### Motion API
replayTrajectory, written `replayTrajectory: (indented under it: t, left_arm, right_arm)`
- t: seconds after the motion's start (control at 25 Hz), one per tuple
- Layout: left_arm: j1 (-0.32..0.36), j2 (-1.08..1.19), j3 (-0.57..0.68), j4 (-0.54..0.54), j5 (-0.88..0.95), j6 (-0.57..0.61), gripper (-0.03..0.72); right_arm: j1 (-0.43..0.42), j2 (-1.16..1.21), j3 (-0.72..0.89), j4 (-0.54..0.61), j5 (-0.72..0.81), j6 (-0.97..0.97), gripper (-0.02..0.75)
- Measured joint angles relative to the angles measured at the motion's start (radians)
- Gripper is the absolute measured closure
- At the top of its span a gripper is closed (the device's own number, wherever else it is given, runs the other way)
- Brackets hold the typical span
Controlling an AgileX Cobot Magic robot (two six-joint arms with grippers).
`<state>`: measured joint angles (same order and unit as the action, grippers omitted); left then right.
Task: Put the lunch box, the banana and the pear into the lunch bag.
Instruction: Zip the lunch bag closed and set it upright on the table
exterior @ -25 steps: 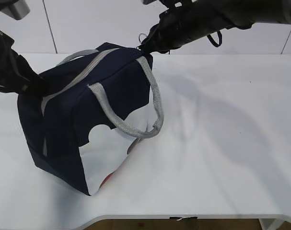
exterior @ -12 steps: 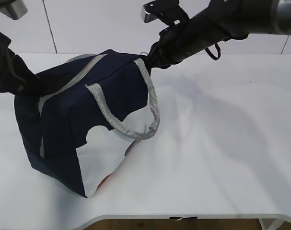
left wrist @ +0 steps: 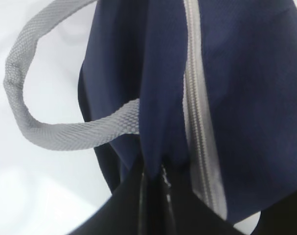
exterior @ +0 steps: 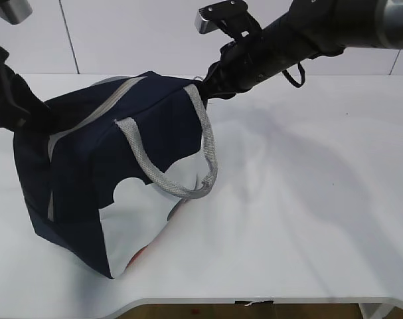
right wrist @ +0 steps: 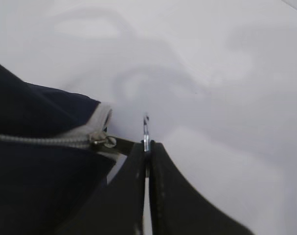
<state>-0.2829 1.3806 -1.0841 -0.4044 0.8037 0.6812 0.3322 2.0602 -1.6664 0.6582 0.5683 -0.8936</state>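
Two claws were on the bag (exterior: 121,159) at once. My right claw (right wrist: 147,147) was pinched shut on the ring pull (right wrist: 146,128) at the far end of the zipper (left wrist: 197,137). My left claw (left wrist: 153,178) was pinched shut on a fold of blue cloth at the near end, right beside the zipper. The bag sat tilted on the white worktop (exterior: 307,199), pulled tight between us.

The zipper looked closed all along, so I think the lunch box, banana and pear were inside. I could not see any of them.

What could go wrong? The ring was thin, so it could slip out of my right claw if I tugged sideways. The cloth could slide out of my left claw too, and then the bag would flop over. Pulling too hard both ways could drag the whole bag along the worktop.

One grey handle (exterior: 181,166) hung loose down the front, near my right arm. It could catch on me.
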Motion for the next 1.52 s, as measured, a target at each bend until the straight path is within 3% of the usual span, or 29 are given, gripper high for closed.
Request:
replayTrajectory:
  t: [0.24,0.52,0.6,1.04,1.52]
  left_arm:
    - [0.002,0.0,0.0,-0.033,-0.023,-0.018,0.66]
    - [0.004,-0.009,-0.01,-0.046,-0.04,-0.021,0.365]
    - [0.004,-0.01,-0.033,-0.048,-0.04,-0.022,0.326]
    - [0.004,0.039,-0.202,-0.075,-0.028,-0.022,0.305]
    - [0.004,0.241,-0.412,-0.156,0.216,-0.022,0.306]
  right_arm:
    - [-0.002,0.0,-0.011,-0.002,0.008,0.0,0.731]
    - [-0.008,0.0,-0.058,-0.014,0.023,0.0,0.731]
    - [-0.008,0.0,-0.071,-0.015,0.034,0.0,0.731]
    - [-0.01,0.0,-0.079,-0.018,0.067,0.002,0.731]
    - [-0.01,0.0,-0.079,-0.02,0.07,0.004,0.731]
